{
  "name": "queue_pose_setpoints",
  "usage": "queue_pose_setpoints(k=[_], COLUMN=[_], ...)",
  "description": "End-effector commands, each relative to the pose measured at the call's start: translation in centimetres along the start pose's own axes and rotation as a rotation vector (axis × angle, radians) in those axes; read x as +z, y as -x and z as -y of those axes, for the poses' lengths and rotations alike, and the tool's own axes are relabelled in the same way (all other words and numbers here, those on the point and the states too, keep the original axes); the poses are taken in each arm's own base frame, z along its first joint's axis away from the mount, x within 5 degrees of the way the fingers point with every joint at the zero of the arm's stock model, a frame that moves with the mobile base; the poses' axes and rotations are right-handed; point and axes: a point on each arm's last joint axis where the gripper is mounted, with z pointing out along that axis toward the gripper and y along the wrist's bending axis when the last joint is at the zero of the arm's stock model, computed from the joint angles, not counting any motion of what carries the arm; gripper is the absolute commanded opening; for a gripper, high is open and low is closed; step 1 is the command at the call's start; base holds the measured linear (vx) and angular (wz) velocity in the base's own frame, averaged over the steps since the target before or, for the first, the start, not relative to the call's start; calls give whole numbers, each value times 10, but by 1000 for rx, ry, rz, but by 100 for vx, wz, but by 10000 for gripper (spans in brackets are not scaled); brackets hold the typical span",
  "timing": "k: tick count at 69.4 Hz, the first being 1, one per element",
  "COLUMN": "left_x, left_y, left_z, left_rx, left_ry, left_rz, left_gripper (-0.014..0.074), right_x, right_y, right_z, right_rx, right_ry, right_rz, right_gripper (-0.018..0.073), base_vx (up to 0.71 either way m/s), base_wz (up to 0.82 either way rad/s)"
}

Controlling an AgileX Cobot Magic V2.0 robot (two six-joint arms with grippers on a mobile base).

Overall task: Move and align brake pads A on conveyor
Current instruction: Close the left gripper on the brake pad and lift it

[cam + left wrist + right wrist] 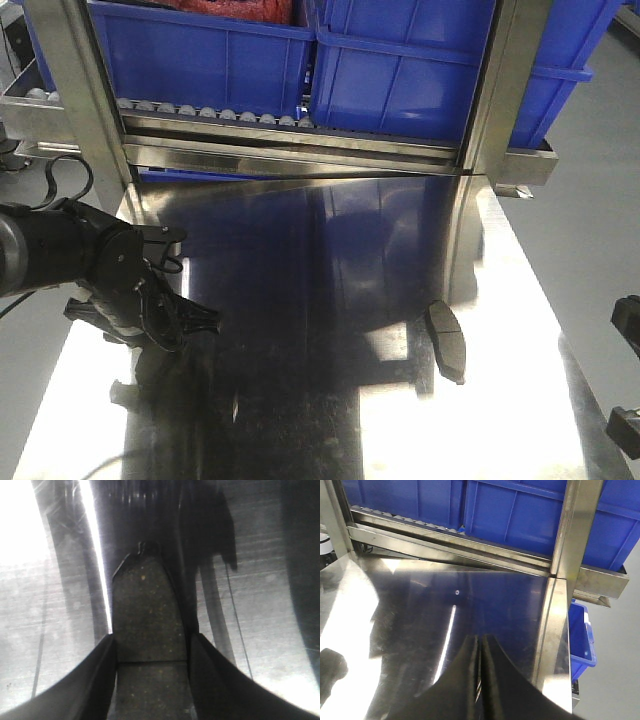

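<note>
In the left wrist view a dark grey brake pad (147, 615) with a centre groove sits between my left gripper's (151, 647) two fingers, which press on its long sides over the shiny steel table (260, 630). From the front, the left gripper (185, 322) is low over the table's left side. A second brake pad (446, 340) lies loose on the table at the right. My right gripper (481, 639) is shut with nothing in it, above the table's right part.
Blue bins (400, 70) stand on a roller rack (210, 113) behind the table, framed by steel uprights (495, 85). Another blue bin (582, 635) sits below the table's right edge. A dark part of the right arm (628, 330) shows at the frame's right edge.
</note>
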Motion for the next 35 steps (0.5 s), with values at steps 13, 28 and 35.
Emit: queue_pose_setpoints(k=[13,28,35], left_x=[-22,-52,-67], left_y=[9,11,10], left_z=[3,2,1], left_rx=[27,56,71], left_ry=[-30,-60,-70], left_rz=[104,205,249], left_gripper=[35,36,38], right_x=[-2,-2,-2], right_y=[16,16,16], right_z=[0,0,0], right_rx=[-15,-15,-15], right_ry=[-5,-5,-5], right_rz=[98,98,98], right_gripper=[-9,-9,-9], base_vx=[0,0,0], base_wz=[0,0,0])
